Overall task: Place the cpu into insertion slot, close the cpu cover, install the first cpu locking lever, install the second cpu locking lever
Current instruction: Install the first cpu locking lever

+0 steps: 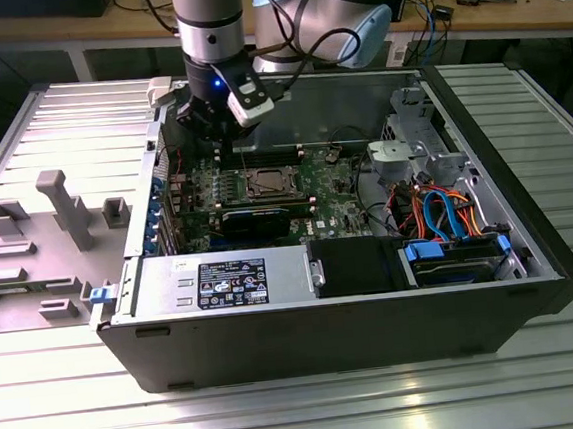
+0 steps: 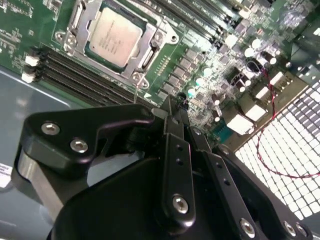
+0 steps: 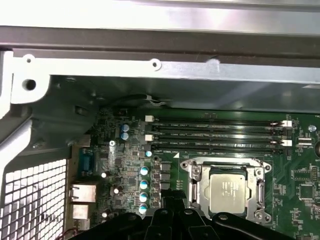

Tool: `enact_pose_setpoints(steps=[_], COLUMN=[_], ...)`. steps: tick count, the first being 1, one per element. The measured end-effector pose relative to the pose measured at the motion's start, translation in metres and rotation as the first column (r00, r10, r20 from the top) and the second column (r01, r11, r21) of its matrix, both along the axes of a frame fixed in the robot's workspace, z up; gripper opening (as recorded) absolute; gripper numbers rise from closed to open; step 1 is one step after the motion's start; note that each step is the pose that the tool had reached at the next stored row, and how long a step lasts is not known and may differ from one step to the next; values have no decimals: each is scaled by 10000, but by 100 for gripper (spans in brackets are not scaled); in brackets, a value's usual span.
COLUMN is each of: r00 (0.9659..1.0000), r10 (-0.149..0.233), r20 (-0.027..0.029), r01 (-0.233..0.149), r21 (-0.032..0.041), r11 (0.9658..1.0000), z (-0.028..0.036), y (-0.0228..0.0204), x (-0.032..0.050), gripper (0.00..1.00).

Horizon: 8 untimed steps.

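Mid green motherboard [image 2: 15,25], the silvery-grey square cpu [image 2: 114,37] lies under its thin metal frame cover [image 2: 84,22], where the clenched, empty black claw [image 2: 172,107] beside it could scrape neighbouring parts if it drifts.

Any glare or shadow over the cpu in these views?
First wrist view: cpu evenly lit, glare on the chassis rail. Second wrist view: cpu bright, vent grille blown white. Exterior view: reflections on the table slats, cpu dim inside the case.
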<state>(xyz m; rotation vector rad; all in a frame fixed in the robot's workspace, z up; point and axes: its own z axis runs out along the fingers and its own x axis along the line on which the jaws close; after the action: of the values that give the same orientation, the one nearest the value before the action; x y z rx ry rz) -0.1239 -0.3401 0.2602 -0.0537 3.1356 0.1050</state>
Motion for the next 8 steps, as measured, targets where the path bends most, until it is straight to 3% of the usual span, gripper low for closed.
enact_pose_setpoints(steps=[8], r00=[10000], r10=[0], r20=[-1], r01=[0], r21=[-1], r11=[10000], z=[-2], y=[12], x=[-39], gripper=[11])
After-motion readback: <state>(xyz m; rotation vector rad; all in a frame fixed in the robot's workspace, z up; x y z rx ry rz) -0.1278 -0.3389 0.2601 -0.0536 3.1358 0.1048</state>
